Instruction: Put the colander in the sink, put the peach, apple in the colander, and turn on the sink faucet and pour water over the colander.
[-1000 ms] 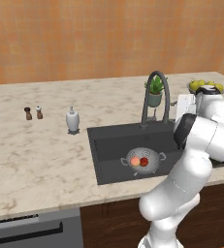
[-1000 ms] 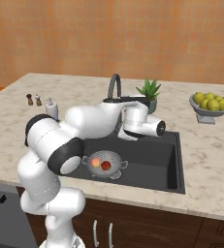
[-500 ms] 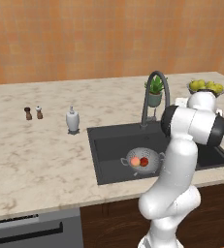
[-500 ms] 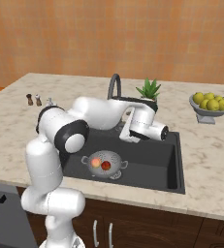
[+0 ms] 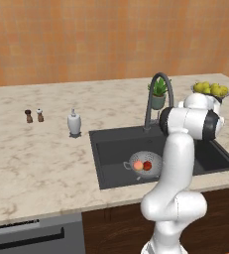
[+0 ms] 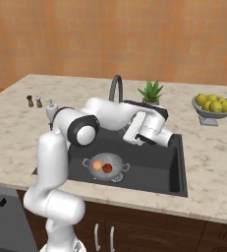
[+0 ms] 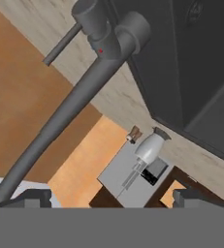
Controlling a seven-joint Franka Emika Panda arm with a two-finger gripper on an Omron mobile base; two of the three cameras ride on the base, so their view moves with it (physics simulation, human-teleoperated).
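Note:
The silver colander (image 5: 144,162) (image 6: 107,165) sits in the dark sink (image 5: 108,149) (image 6: 154,167), left of the middle. Inside it lie the peach (image 5: 138,165) (image 6: 97,165) and the red apple (image 5: 147,165) (image 6: 106,168), side by side. The arched sink faucet (image 5: 156,92) (image 6: 115,86) stands at the basin's back rim. In the hand view its spout (image 7: 70,104) runs slantwise close ahead, with the base and thin handle (image 7: 61,44) at the top. My gripper (image 7: 111,197) is open with nothing between its fingertips (image 7: 32,196). It hovers over the back of the basin, by the faucet.
A grey footed dish of lemons (image 5: 211,90) (image 6: 213,105) and a potted plant (image 5: 158,93) (image 6: 150,92) stand right of the faucet. A white soap dispenser (image 5: 74,122) (image 7: 147,147) and two small shakers (image 5: 33,115) are on the counter to the left. My arm crosses the basin.
The elbow has swung left and more upright over the sink, and the hand has turned a little beside the faucet. The jaws stay open. Colander and fruit have not moved.

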